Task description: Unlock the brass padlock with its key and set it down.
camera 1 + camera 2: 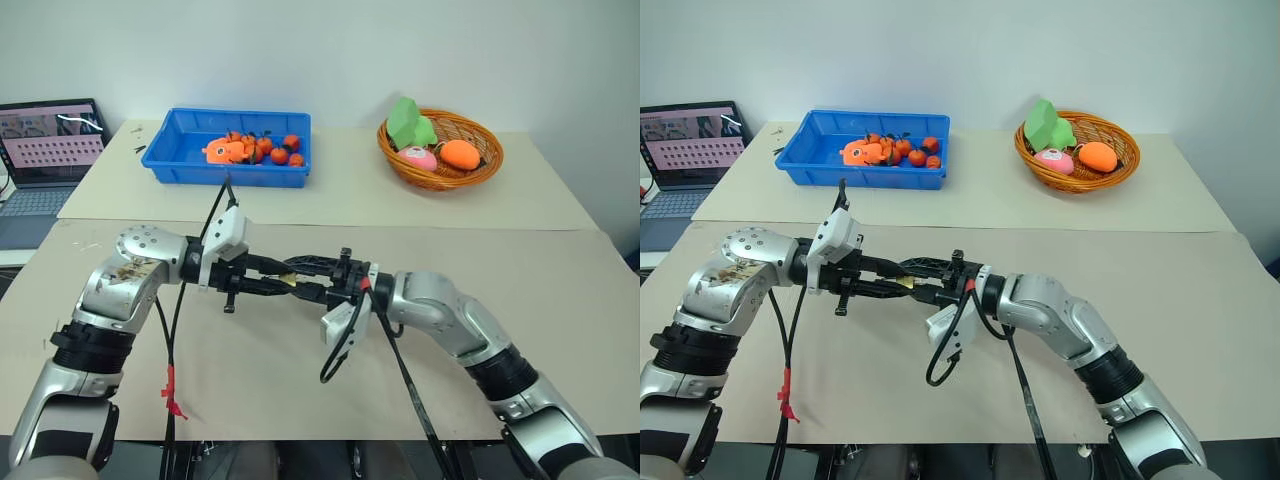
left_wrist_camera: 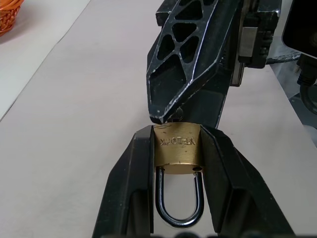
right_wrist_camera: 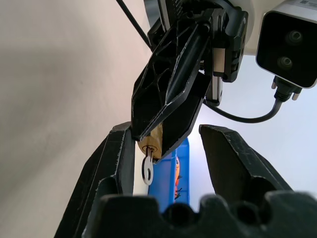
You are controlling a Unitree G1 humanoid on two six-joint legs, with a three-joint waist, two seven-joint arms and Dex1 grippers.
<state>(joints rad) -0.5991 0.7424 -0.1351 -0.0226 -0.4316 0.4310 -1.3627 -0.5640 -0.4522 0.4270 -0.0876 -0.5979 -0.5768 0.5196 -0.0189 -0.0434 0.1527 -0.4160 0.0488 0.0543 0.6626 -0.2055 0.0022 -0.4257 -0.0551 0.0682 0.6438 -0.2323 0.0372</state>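
Note:
My left gripper [image 2: 176, 133] is shut on the brass padlock [image 2: 176, 151], clamping its golden body by the sides. The dark shackle [image 2: 179, 218] loops back between the fingers, popped open from the body. Both grippers meet above the middle of the table. The small silvery key [image 3: 147, 169] sticks out of the padlock's underside. My right gripper [image 3: 166, 130] faces the left one with its fingers spread on either side of the key. One finger [image 3: 116, 168] stands close beside the key, the other well apart from it.
At the back left stands a blue bin [image 1: 180, 160] holding small orange fruits [image 1: 268, 148]. A wicker basket [image 1: 487, 165] of toys sits back right, a laptop [image 1: 45, 150] at the far left. Brown board [image 1: 560, 300] covers the near table; black cables hang under both wrists.

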